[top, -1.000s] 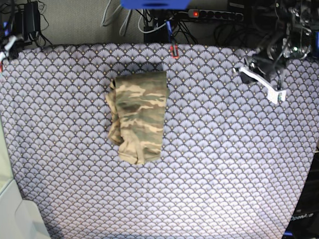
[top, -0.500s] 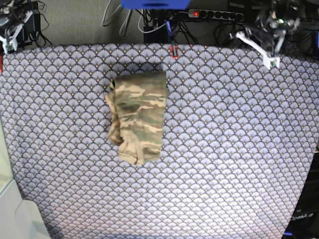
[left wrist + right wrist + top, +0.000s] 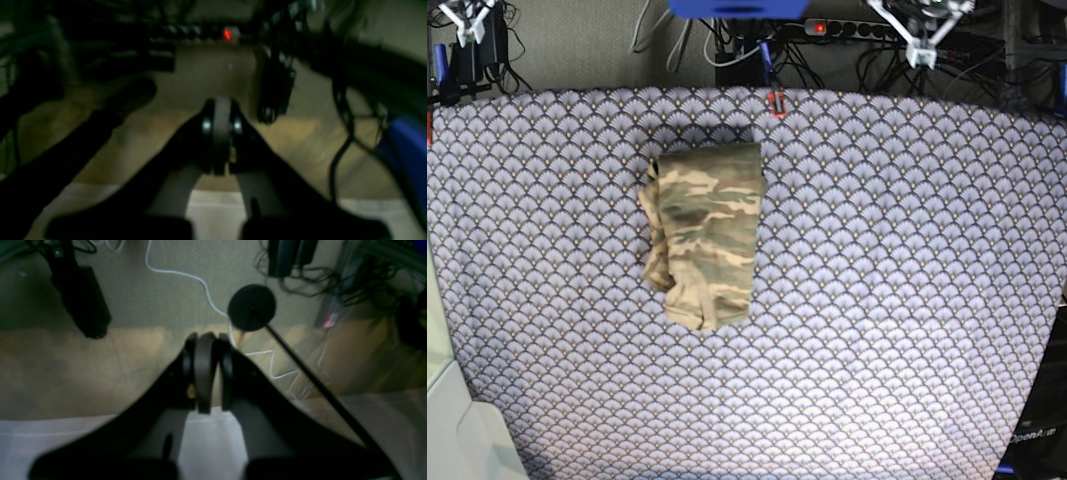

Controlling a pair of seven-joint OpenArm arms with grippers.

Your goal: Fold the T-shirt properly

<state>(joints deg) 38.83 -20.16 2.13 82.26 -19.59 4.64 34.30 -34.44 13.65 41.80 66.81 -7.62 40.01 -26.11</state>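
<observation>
- The left gripper (image 3: pixel 218 133) is seen clenched with nothing between its fingers, raised over the floor behind the table; in the base view it sits at the top right edge (image 3: pixel 919 35).
- The right gripper (image 3: pixel 205 373) is likewise pressed shut and empty, and appears at the top left corner of the base view (image 3: pixel 467 18).
- The T-shirt (image 3: pixel 704 234) lies as a compact camouflage bundle on the purple scallop-patterned table cloth (image 3: pixel 907 300), left of the middle and well apart from both grippers.
- The fold is judged finished or nearly so, though the left edge of the bundle looks bunched and uneven.
- A risk is judged in that bunched edge: loose layers could spring open if left unpressed, and the packet would lose its shape.
- Should either arm be brought back down for a correction, the top layer could be dragged by closed fingers and the fold undone.
- The table cloth itself could be snagged and wrinkled by a low pass.
</observation>
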